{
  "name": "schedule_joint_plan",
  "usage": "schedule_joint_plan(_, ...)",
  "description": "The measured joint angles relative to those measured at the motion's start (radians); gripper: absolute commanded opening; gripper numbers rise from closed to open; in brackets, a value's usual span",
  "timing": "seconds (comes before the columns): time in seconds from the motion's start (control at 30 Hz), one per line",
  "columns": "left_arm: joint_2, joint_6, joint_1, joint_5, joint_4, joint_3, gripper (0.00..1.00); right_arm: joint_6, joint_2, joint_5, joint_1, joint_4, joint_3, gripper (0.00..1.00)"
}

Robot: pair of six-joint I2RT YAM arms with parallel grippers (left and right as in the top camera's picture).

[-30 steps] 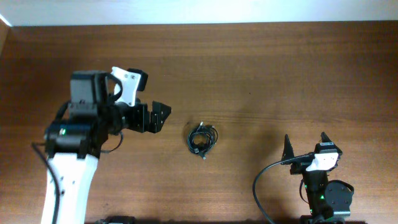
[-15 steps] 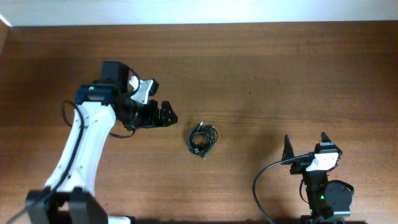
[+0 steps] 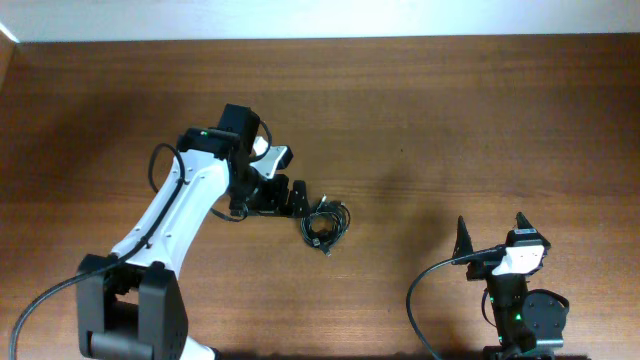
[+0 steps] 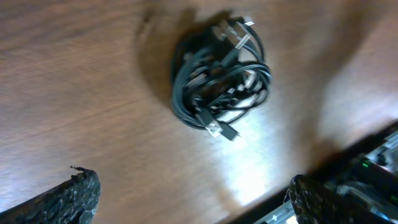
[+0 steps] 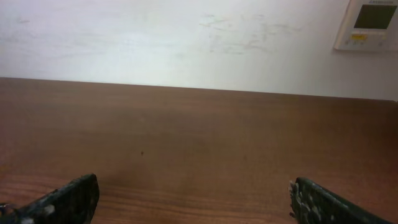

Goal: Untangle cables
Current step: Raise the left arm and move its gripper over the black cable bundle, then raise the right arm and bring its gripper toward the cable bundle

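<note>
bench: brown wooden top (image 3: pixel 450 110), seen from above; a white wall (image 5: pixel 155 37) runs along its far edge.
cables: one small knotted bundle of thin black cords (image 3: pixel 325 221), lying flat on the bench about midway between its left and right edges.
cables up close: in the left wrist view the bundle (image 4: pixel 221 81) is a loose round coil of several loops, with small plug ends poking out at its top and its bottom.
left gripper: black, at the end of a white arm that reaches in from the near left corner; it (image 3: pixel 298 198) sits just beside the bundle, on the bundle's left.
left gripper state: jaws spread wide, nothing between them; in its own view (image 4: pixel 196 196) both fingertips show at the lower corners and the bundle lies ahead of them, apart from both.
right gripper: it (image 3: pixel 491 232) sits toward the near right corner, well apart from the bundle, pointing at the far edge.
right gripper state: jaws spread wide and pinching nothing; its own view (image 5: pixel 196 202) shows only bare wood between the fingertips.
wall panel: a small white box (image 5: pixel 372 23) on the wall, at the upper right of the right wrist view.
</note>
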Motion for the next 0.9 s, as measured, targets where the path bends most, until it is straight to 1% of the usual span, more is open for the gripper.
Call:
schedule_joint_plan(0.1, 0.0, 0.0, 0.0, -0.039, 0.029, 0.0, 0.99, 0.005, 0.0, -0.003, 0.0, 0.016, -0.001, 0.98)
schedule_joint_plan(0.17, 0.0, 0.0, 0.0, -0.054, 0.045, 0.0, 0.99, 0.058, 0.0, -0.061, 0.0, 0.043, -0.001, 0.98)
schedule_joint_plan(0.27, 0.0, 0.0, 0.0, -0.065, 0.05, 0.0, 0.99, 0.219, 0.0, -0.278, 0.0, 0.055, -0.001, 0.98)
schedule_joint_plan(0.37, 0.0, 0.0, 0.0, -0.072, 0.058, 0.0, 0.99, 0.398, 0.0, -0.494, 0.0, 0.137, -0.001, 0.98)
schedule_joint_plan(0.4, 0.0, 0.0, 0.0, -0.072, 0.059, 0.0, 0.99, 0.434, 0.001, -0.541, 0.0, 0.175, -0.001, 0.98)
schedule_joint_plan(0.47, 0.0, 0.0, 0.0, -0.074, 0.06, 0.0, 0.99, 0.507, 0.002, -0.652, 0.001, 0.34, -0.001, 0.98)
schedule_joint_plan(0.53, 0.0, 0.0, 0.0, -0.074, 0.063, 0.0, 0.99, 0.541, 0.002, -0.718, 0.001, 0.505, 0.003, 0.98)
schedule_joint_plan(0.6, 0.0, 0.0, 0.0, -0.075, 0.064, 0.0, 0.99, 0.554, 0.0, -0.76, 0.0, 0.554, 0.033, 0.98)
schedule_joint_plan(0.67, 0.0, 0.0, 0.0, -0.076, 0.064, 0.0, 0.99, 0.533, 0.001, -0.789, -0.013, 0.476, 0.104, 0.98)
schedule_joint_plan(0.8, 0.0, 0.0, 0.0, -0.077, 0.067, 0.0, 0.99, 0.389, 0.022, -0.804, -0.092, 0.073, 0.37, 0.98)
schedule_joint_plan(0.9, 0.0, 0.0, 0.0, -0.079, 0.071, 0.0, 0.99, 0.199, 0.113, -0.787, -0.186, -0.404, 0.683, 0.98)
